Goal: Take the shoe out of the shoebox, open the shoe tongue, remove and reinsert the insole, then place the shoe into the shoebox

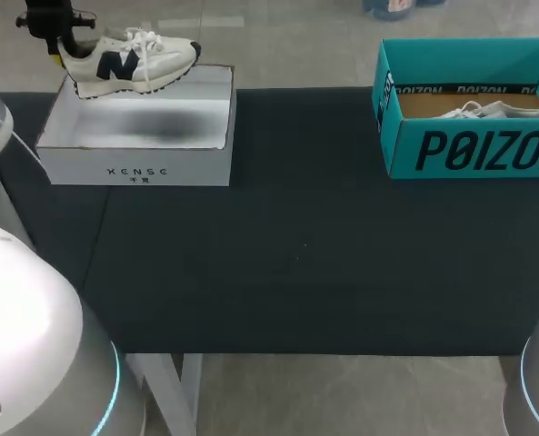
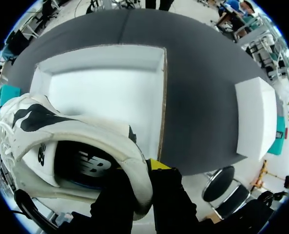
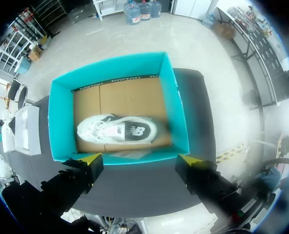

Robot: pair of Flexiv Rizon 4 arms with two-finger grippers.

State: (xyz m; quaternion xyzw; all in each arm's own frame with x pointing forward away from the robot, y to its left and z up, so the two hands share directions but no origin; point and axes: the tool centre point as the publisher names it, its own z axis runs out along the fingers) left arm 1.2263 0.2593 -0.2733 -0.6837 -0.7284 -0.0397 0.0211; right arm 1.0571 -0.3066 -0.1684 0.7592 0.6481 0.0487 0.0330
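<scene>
A white sneaker (image 1: 133,62) with a navy side logo hangs over the back edge of an open white shoebox (image 1: 137,136) at the table's back left. My left gripper (image 1: 60,50) is shut on its heel. In the left wrist view one yellow-tipped finger (image 2: 156,164) presses the outside of the sneaker's (image 2: 61,131) heel collar and the other sits inside the opening, with the white shoebox (image 2: 105,92) beneath. My right gripper (image 3: 140,160) hangs open above a teal shoebox (image 3: 61,122), where a second white sneaker (image 3: 117,130) stands on its sole.
The teal shoebox (image 1: 474,150) stands at the table's back right, with its sneaker (image 1: 496,110) showing over the wall. Dark cloth (image 1: 296,254) covers the table between and in front of the boxes.
</scene>
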